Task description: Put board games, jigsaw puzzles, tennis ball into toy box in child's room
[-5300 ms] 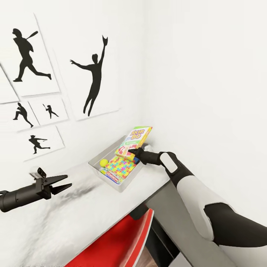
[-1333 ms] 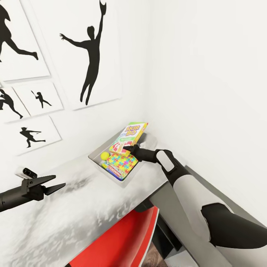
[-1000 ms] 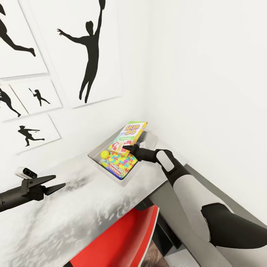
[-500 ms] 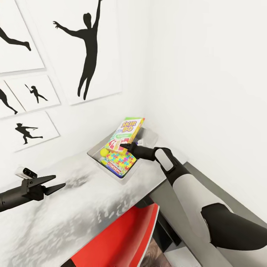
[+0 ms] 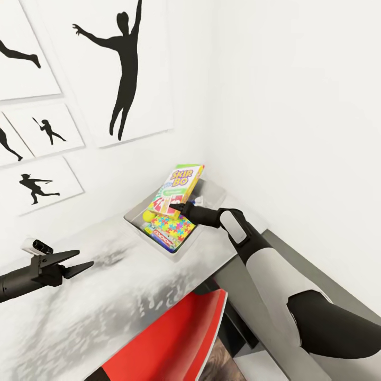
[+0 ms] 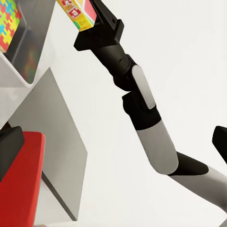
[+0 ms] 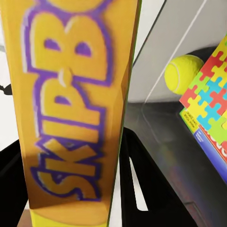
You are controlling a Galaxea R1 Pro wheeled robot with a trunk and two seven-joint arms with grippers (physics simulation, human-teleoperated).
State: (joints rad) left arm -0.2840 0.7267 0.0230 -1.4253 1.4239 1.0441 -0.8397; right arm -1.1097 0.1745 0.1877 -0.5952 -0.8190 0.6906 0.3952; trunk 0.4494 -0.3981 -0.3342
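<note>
The right gripper (image 5: pixel 177 206) is closed on the lower edge of a board game (image 5: pixel 175 189), a yellow and green box with "SKIP BO" printed on its face. The game stands tilted, nearly upright, above the toy box (image 5: pixel 211 199), its top leaning toward the wall. In the right wrist view the yellow face of the board game (image 7: pixel 71 109) sits between the dark fingers (image 7: pixel 142 184), with the purple lettering running along it.

The toy box rests on the tabletop (image 5: pixel 121 286) in the corner of the room, close to both walls. Inside it lies a jigsaw puzzle (image 5: pixel 172 227) of yellow, pink, blue and green pieces, on top of another flat printed box whose edge shows beneath it. A tennis ball (image 5: pixel 147 215) sits in the box beside the puzzle, toward the wall with the posters; the right wrist view shows the ball (image 7: pixel 183 73) just beside the puzzle's jagged edge (image 7: pixel 208 99).

The left gripper (image 5: pixel 79 260) hangs over the tabletop well apart from the toy box, its jaws spread and holding nothing. A red chair (image 5: pixel 169 338) stands partly under the tabletop's near edge. Black silhouette posters (image 5: pixel 124 69) of ball players hang on the wall.
</note>
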